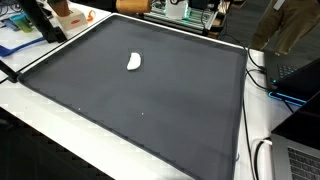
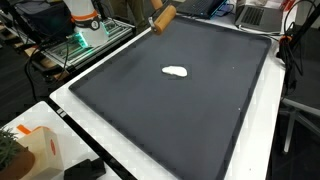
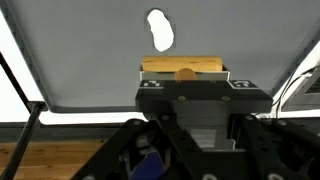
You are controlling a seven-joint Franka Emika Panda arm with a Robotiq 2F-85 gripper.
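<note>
A pale wooden block (image 3: 183,67) sits crosswise right at the front of my gripper (image 3: 184,78) in the wrist view, and the gripper looks shut on it. The fingertips are hidden behind the black housing. Beyond the block, a small white oblong lump (image 3: 160,30) lies on a dark grey mat (image 3: 90,50). Both exterior views show the lump (image 1: 134,62) (image 2: 176,72) alone on the mat (image 1: 150,115) (image 2: 170,125). The wooden block (image 2: 163,18) (image 1: 135,5) hangs at the mat's far edge, with the gripper itself cut off by the frame.
The mat covers a white table (image 2: 90,125). A laptop (image 1: 300,75) and cables (image 1: 262,85) lie beside it. An orange-and-white box (image 2: 35,150) stands at one corner, blue items (image 1: 20,42) at another. A silver-grey metal rack with green parts (image 2: 75,40) stands behind the mat.
</note>
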